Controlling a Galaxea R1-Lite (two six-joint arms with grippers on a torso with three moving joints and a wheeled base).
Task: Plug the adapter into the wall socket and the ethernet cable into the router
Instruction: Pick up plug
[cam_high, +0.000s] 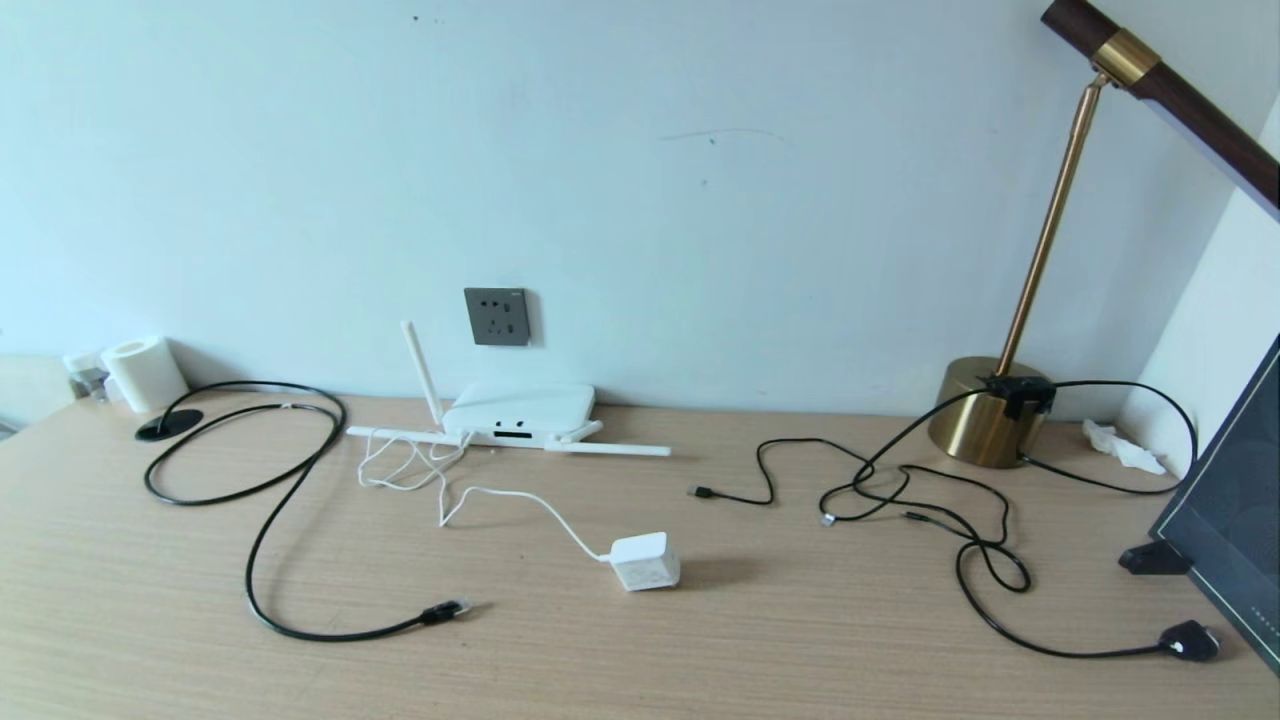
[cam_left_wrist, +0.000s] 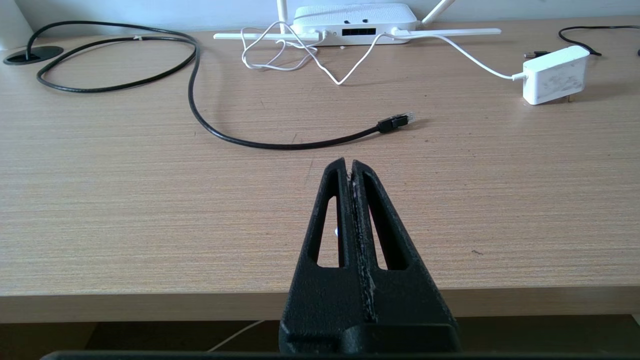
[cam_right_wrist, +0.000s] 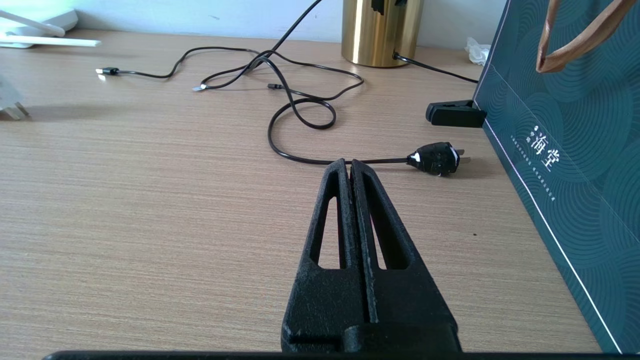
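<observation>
The white adapter (cam_high: 645, 561) lies on the wooden desk, its thin white cord running back to the white router (cam_high: 520, 412), which sits against the wall under the dark grey wall socket (cam_high: 497, 316). The black ethernet cable (cam_high: 300, 480) loops over the desk's left side, its clear-tipped connector (cam_high: 448, 609) lying loose in front. In the left wrist view the connector (cam_left_wrist: 396, 121) lies just beyond my left gripper (cam_left_wrist: 348, 165), which is shut and empty at the desk's front edge; the adapter (cam_left_wrist: 555, 75) and router (cam_left_wrist: 355, 22) lie farther off. My right gripper (cam_right_wrist: 348, 166) is shut and empty too.
A brass desk lamp (cam_high: 990, 410) stands at the back right, with thin black cords (cam_high: 900, 490) tangled before it and a black plug (cam_high: 1190, 640) near the right edge. A dark green bag (cam_high: 1235, 520) leans at the far right. A paper roll (cam_high: 145, 373) stands back left.
</observation>
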